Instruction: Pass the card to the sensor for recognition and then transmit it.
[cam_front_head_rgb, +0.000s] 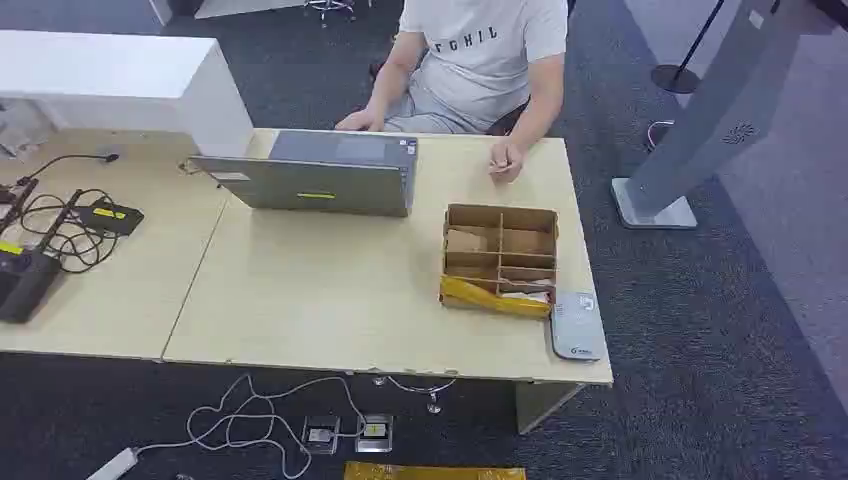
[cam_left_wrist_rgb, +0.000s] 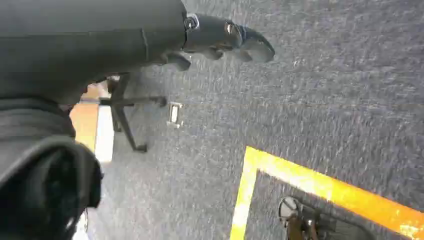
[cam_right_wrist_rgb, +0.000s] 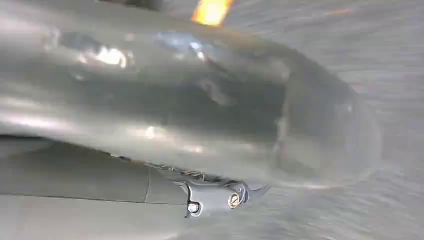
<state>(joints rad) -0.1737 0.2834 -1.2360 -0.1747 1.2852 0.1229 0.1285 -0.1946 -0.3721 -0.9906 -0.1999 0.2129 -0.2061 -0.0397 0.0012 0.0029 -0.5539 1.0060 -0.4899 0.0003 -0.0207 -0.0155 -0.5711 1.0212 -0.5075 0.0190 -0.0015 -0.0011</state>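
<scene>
A flat grey sensor (cam_front_head_rgb: 577, 325) lies at the table's front right corner. Just left of it stands a brown divided cardboard box (cam_front_head_rgb: 500, 258) with yellow tape along its front wall and something white and flat in its front compartments; whether that is the card I cannot tell. My left hand (cam_left_wrist_rgb: 220, 42) hangs over the dark carpet with fingers stretched out and nothing in them. My right hand (cam_right_wrist_rgb: 220, 197) shows as a small grey part beside a blurred silver surface, and its fingers are hidden.
A person sits behind the wooden table (cam_front_head_rgb: 330, 300), one hand (cam_front_head_rgb: 506, 160) resting on it. A grey laptop (cam_front_head_rgb: 315, 172) stands at the back. Black devices and cables (cam_front_head_rgb: 60, 230) lie at the left. A grey kiosk (cam_front_head_rgb: 700, 130) stands to the right. Yellow floor tape (cam_left_wrist_rgb: 320, 185) marks the carpet.
</scene>
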